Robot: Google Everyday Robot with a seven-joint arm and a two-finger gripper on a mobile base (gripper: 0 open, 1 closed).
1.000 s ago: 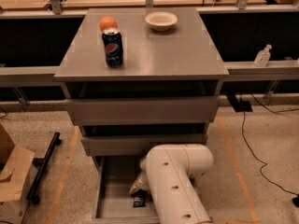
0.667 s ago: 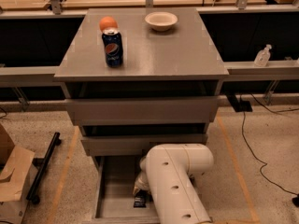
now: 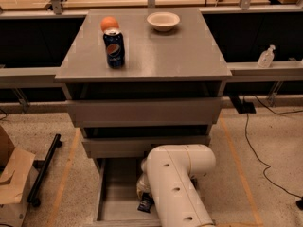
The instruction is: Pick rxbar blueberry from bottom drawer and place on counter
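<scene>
Dark rxbar blueberry [image 3: 145, 203] lies tilted in the open bottom drawer [image 3: 116, 188] — 6 o'clock of the grey counter [image 3: 165, 51] — gripper [image 3: 143, 195] just at its 12 o'clock.

The worktop [image 3: 175, 56] is plain smooth grey, as is the bottom drawer [image 3: 118, 193]. The can [image 3: 114, 48] is deep blue with a red, white and blue roundel, the round fruit [image 3: 109, 23] is orange, and the bowl [image 3: 163, 21] is off-white. The arm [image 3: 177, 183] is glossy cream with small dark dots. Its cream gripper [image 3: 143, 197] sits low in the bottom drawer at the snack bar [image 3: 145, 204], whose wrapper is navy-black with pale print. The floor [image 3: 265, 141] is speckled beige.
</scene>
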